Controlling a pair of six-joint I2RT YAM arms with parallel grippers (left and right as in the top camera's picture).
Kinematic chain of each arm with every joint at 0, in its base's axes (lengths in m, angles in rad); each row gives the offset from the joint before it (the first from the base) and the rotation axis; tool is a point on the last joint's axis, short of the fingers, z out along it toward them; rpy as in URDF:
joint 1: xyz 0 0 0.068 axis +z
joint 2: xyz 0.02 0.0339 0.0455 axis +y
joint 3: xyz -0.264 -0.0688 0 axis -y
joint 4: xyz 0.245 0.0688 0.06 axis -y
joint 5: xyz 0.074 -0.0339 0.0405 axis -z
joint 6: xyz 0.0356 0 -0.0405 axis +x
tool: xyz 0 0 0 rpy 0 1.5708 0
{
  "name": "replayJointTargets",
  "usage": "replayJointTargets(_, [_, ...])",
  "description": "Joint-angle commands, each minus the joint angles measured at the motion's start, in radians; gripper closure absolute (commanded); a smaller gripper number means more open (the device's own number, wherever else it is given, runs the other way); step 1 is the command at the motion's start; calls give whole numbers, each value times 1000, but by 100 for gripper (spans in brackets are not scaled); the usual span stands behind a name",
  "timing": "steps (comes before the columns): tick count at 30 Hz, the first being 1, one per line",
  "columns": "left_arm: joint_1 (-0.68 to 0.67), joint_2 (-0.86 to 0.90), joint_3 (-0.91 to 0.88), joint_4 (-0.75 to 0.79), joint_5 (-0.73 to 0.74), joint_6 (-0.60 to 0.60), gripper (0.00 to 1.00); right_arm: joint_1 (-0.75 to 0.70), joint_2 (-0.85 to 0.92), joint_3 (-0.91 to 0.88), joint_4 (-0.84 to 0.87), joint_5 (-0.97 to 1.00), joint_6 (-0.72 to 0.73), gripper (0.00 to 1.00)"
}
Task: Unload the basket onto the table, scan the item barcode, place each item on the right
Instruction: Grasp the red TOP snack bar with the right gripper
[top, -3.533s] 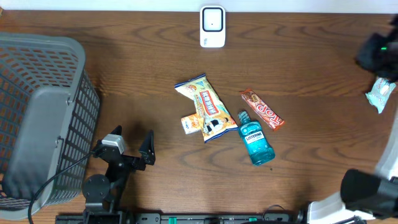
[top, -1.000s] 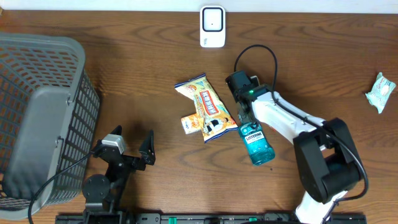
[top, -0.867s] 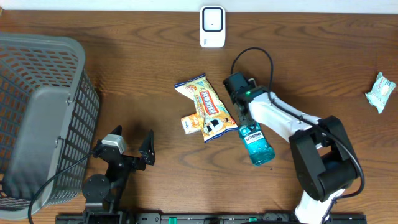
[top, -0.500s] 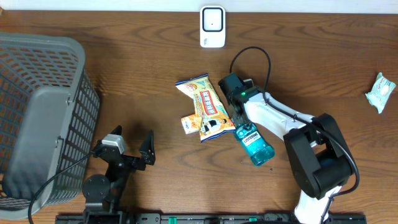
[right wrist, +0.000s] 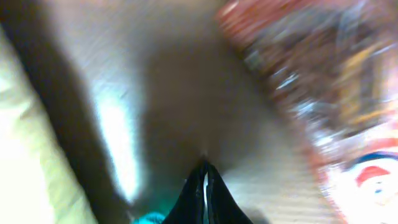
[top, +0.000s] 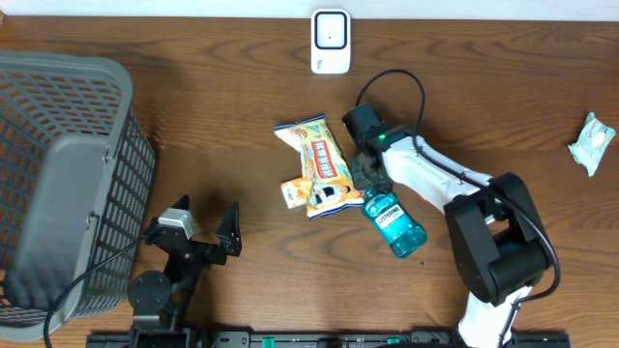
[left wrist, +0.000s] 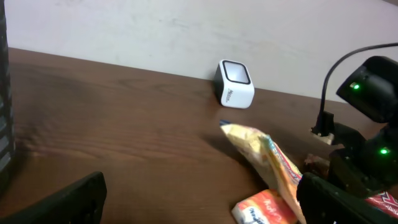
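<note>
The table [top: 222, 106] is showing open wood from 10 through 12 o'clock, with the grey basket [top: 58, 145] hogging its 9 o'clock edge. The snack bag [top: 317, 164] is lying dead centre, the mouthwash bottle [top: 397, 224] at its 4 o'clock. The scanner [top: 330, 41] is sitting at the 12 o'clock edge. My right gripper [top: 368, 180] is pinching fully closed between bag and bottle, and I can't tell if it's got anything. My left gripper [top: 205, 230] is hanging wide at 7 o'clock.

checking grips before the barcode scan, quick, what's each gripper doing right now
Left gripper: open, holding nothing.
Right gripper: shut, with nothing visible between the jaws.
</note>
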Motion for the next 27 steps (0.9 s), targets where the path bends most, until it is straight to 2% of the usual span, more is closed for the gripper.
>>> replayJointTargets(1, [-4,-3,-18,-32,4,-2,2,-53,3,-65,-27,-357,-72,99])
replayJointTargets(9, [-4,-3,-18,-32,4,-2,2,-220,-128,-65,-74,-673,-188,99])
replayJointTargets(15, [-4,-3,-18,-32,4,-2,2,-301,-153,-65,-121,-553,-214,96])
replayJointTargets(18, [-4,-3,-18,-32,4,-2,2,-294,-163,-65,-120,-516,-258,77])
replayJointTargets(20, [-4,-3,-18,-32,4,-2,2,-282,-166,-65,-109,-400,-260,61])
replayJointTargets(22, [-4,-3,-18,-32,4,-2,2,-258,-165,-65,-91,-205,-260,47])
replayJointTargets(25, [-4,-3,-18,-32,4,-2,2,-209,-164,-65,-51,51,-277,37])
replayJointTargets(27, [-4,-3,-18,-32,5,-2,2,-168,-163,-66,-6,122,-321,37])
